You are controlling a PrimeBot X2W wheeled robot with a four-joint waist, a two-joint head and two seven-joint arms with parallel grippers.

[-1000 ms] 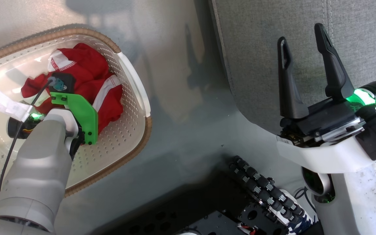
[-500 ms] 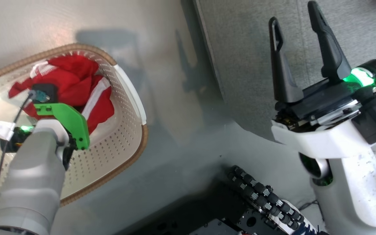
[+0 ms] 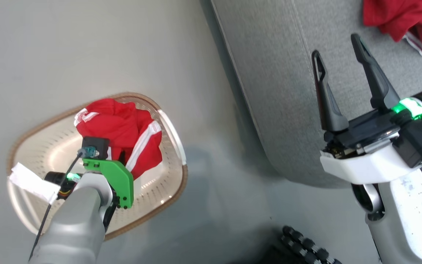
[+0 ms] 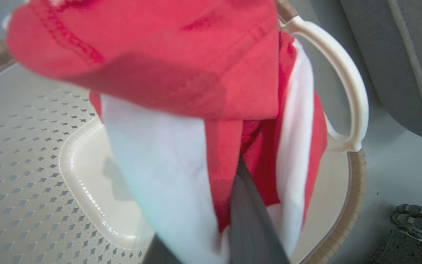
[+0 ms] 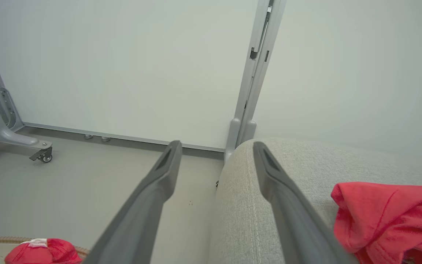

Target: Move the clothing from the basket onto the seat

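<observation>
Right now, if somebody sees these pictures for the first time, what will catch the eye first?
The bright red garment with white stripes hangs from the shut left gripper above the cream basket. A second red garment lies on the grey seat at the upper right of the head view, and the right gripper hovers open over the seat's edge.

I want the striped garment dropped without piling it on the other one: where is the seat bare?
The seat is bare from its edge facing the basket across to the red garment lying on it farther right; it is crowded there. The open right gripper hangs at the near edge, so bring the striped garment in beyond it.
</observation>
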